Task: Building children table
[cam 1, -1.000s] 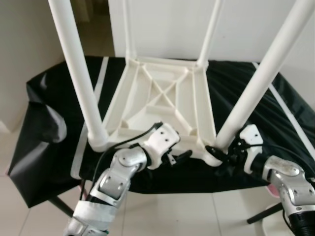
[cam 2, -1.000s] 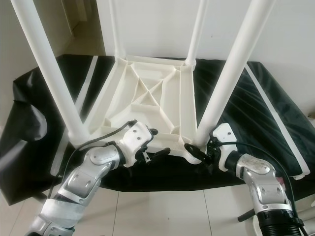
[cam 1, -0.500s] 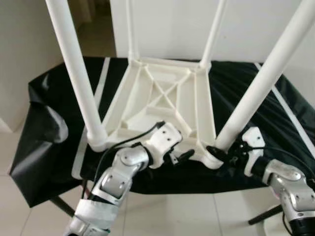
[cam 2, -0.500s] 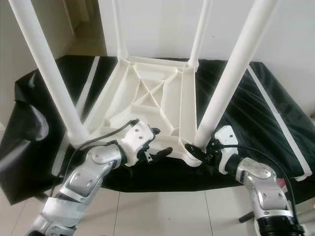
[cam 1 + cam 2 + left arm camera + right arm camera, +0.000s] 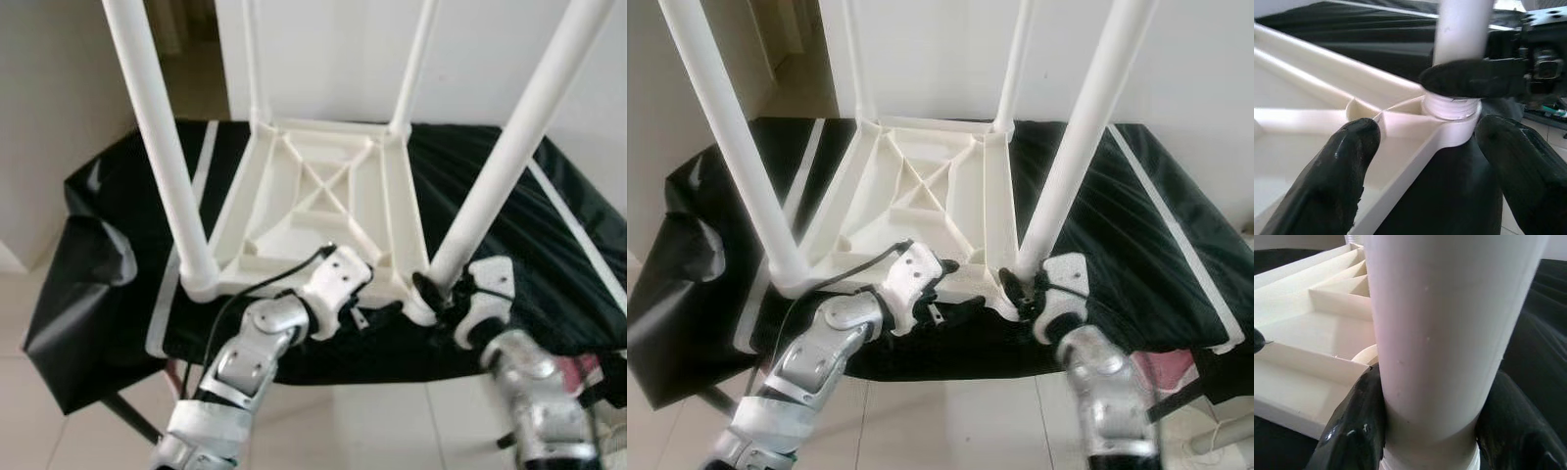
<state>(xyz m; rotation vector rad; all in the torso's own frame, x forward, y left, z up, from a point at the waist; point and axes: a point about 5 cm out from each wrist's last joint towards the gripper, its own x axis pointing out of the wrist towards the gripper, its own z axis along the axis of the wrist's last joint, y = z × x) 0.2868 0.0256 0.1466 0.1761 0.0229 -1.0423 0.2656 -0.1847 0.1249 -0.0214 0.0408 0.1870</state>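
The white children's table (image 5: pixel 328 201) lies upside down on a counter (image 5: pixel 118 211) draped in a black cover with white stripes, its ribbed underside facing up and four white legs rising from the corners. From the head views, the near right leg (image 5: pixel 495 166) stands at about 4 o'clock of the tabletop, the near left leg (image 5: pixel 162 157) at about 8 o'clock; all four legs are cut off at the top edge.

The right claw (image 5: pixel 1019 284) is clamped around the base of the near right leg. The right wrist view shows what the head views cannot: both black fingers (image 5: pixel 1356 426) pressed against the leg (image 5: pixel 1449 333) just above its threaded collar.

The left claw (image 5: pixel 367 313) sits at the near edge of the tabletop, at about 6 o'clock, just beside that same corner. Its wrist view shows its two fingers (image 5: pixel 1337 171) spread wide and holding nothing, one over the rim, the other off the edge, with the threaded socket (image 5: pixel 1452 110) between and beyond them and a finger of the right claw (image 5: pixel 1474 78) wrapped across the leg.

No writing or labels can be read. A pink object (image 5: pixel 1176 377) below the counter's right edge is too hidden to identify.
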